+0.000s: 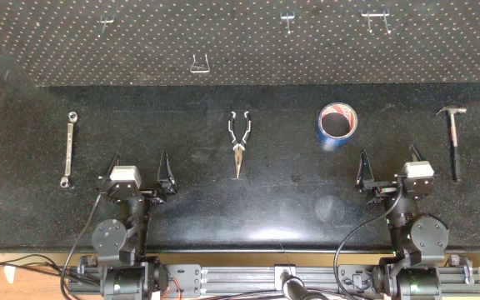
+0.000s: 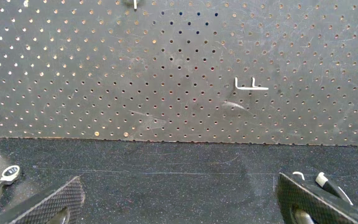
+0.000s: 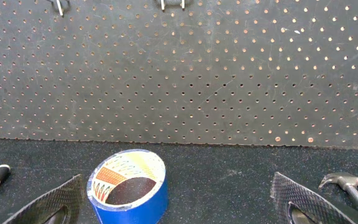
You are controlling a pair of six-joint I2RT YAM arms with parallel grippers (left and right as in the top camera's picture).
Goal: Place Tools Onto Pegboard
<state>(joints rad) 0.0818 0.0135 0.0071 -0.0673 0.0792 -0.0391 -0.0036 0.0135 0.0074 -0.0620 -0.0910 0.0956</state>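
Note:
On the black mat lie a silver wrench at the left, needle-nose pliers in the middle, a blue tape roll and a hammer at the right. The pegboard stands behind them with metal hooks. My left gripper is open near the front, between wrench and pliers. My right gripper is open in front of the tape roll, with the hammer head off to its side. The wrench end and pliers handles flank the left gripper.
More hooks hang along the pegboard's upper part, and a double hook faces the left wrist camera. The mat's front edge meets a wooden table strip near the arm bases.

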